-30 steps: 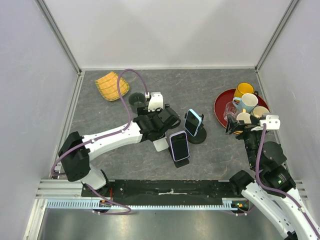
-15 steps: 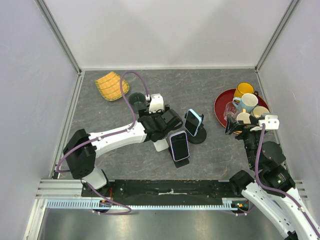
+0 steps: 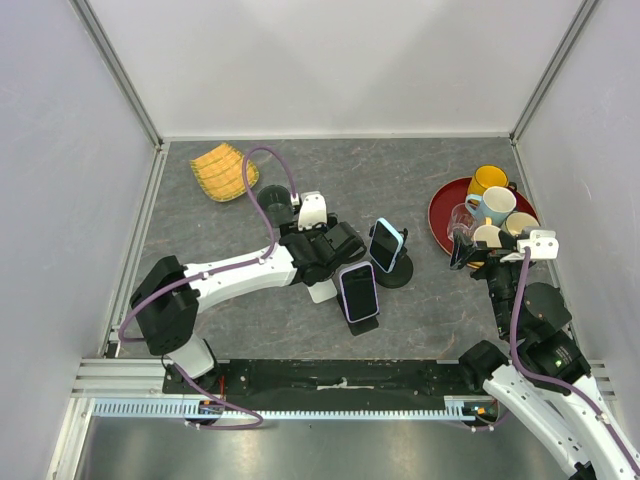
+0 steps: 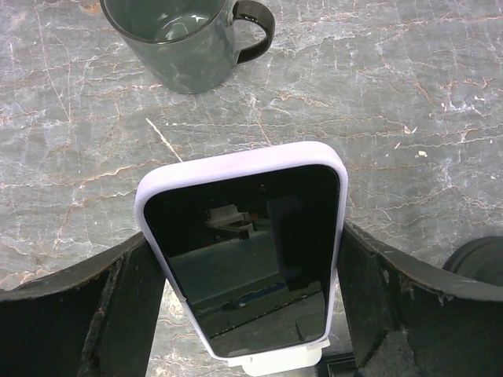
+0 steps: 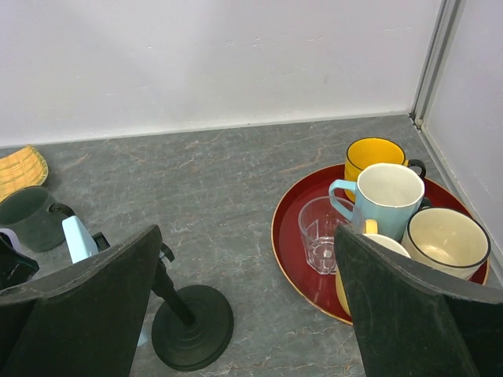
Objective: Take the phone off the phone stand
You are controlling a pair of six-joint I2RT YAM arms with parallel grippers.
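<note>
Right wrist: tray (image 5: 284,253) holds mugs (image 5: 389,192), glass (image 5: 324,232); right gripper (image 5: 247,236) wide, left gripper (image 4: 247,243) wide around phone (image 4: 236,196).

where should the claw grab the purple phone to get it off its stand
By its two long side edges, around mid-height, coming from above its top end. The phone leans back with its bottom end seated in the white stand, so the sides are probably the freest parallel faces. The left claw straddles them; whether it touches I can't tell.
</note>
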